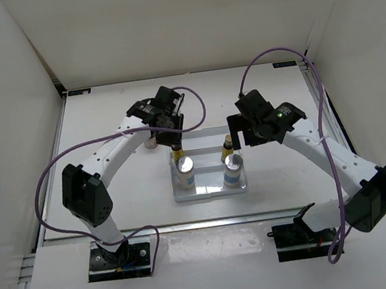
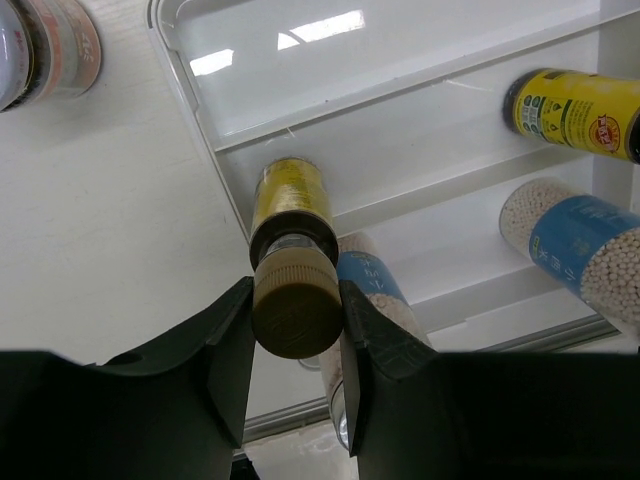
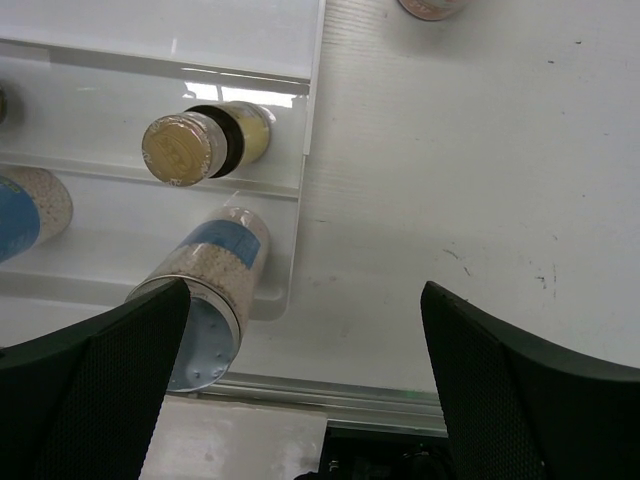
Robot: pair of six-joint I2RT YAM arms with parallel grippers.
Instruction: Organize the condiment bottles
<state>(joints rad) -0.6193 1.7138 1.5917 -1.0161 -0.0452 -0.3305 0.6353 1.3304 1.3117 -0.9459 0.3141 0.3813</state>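
1. Only the left wrist view shows the grasp. The left pincer (image 2: 295, 300) is clenched on the ribbed brown cap of a small dark bottle (image 2: 290, 200) with a yellow label. The bottle hangs upright at the left end of the middle strip of the tray (image 1: 209, 193). Whether its base touches the tray cannot be told.
2. The right wrist view shows the right pincer (image 3: 305, 300) released, its mesh-textured black fingers (image 3: 90, 380) spread wide above the tray's right edge and the bare bench (image 1: 104, 113).
3. The top view places the tray mid-bench, toward the near edge. The second bottle (image 1: 227, 145) is at the right end of the same strip. The left cylinder (image 1: 185, 172) and the right cylinder (image 1: 233, 170) stand in the nearest strip.
4. Up close the cylinders are clear-walled, blue-labelled and full of pale round grains, with silver caps pierced by small holes.
5. A squat jar (image 2: 50, 45) sits on the bench off the tray's far left corner. The second jar (image 3: 430, 7) shows only at the top edge of the right wrist view, well apart from the tray.
6. The tray is glossy white plastic with raised dividing ridges.
7. The bench is matt white with faint scuffs (image 3: 455, 258). White walls (image 1: 178, 26) enclose it, and a metal rail (image 1: 210, 223) runs along its near edge.
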